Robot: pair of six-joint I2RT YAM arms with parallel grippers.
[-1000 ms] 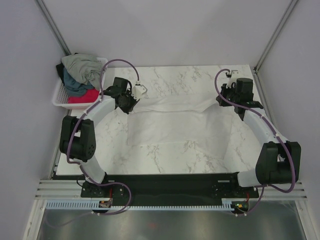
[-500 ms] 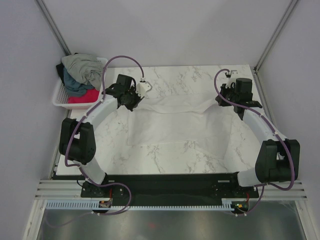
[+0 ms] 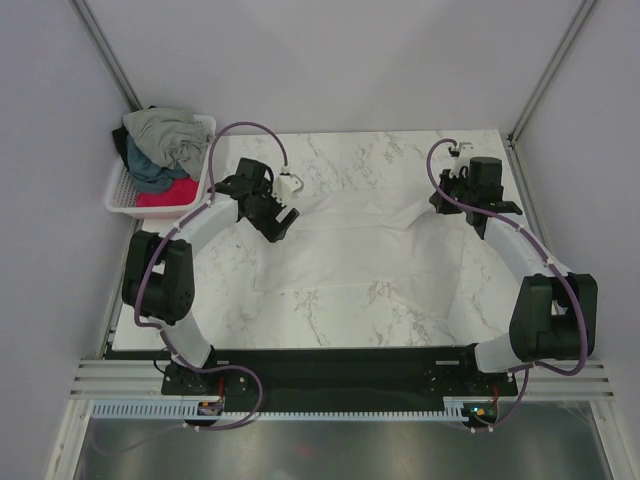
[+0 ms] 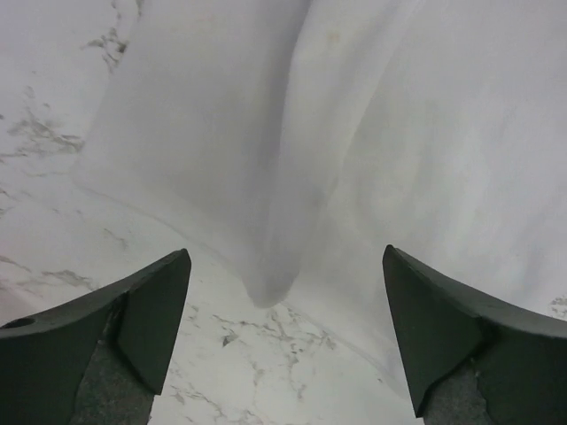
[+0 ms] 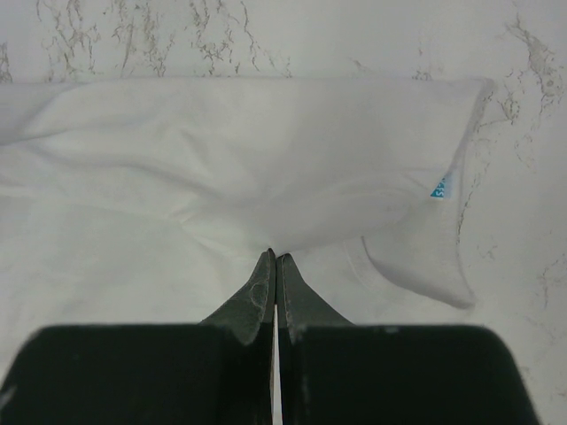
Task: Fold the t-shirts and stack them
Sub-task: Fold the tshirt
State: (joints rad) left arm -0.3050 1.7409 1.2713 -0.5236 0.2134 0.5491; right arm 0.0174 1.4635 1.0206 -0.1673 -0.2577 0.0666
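A plain white t-shirt (image 3: 350,250) lies spread across the marble table (image 3: 340,315). My left gripper (image 3: 283,222) hovers over the shirt's left edge, open, with nothing between its fingers. In the left wrist view the left gripper (image 4: 285,266) frames a soft fold of the white t-shirt (image 4: 354,133) below it. My right gripper (image 3: 440,203) is at the shirt's far right corner. The right wrist view shows the right gripper (image 5: 275,257) shut on a pinch of the white t-shirt (image 5: 221,150), whose cloth puckers toward the tips. A blue label (image 5: 440,189) shows near the collar.
A white lattice basket (image 3: 118,192) stands off the table's far left corner. It holds a grey-green t-shirt (image 3: 165,135), a dark teal one (image 3: 150,170) and a red-pink one (image 3: 168,192). Grey walls close in both sides.
My left gripper has opened and let go of the shirt's left edge, and it has shifted right and nearer. The right gripper stays shut on the cloth.
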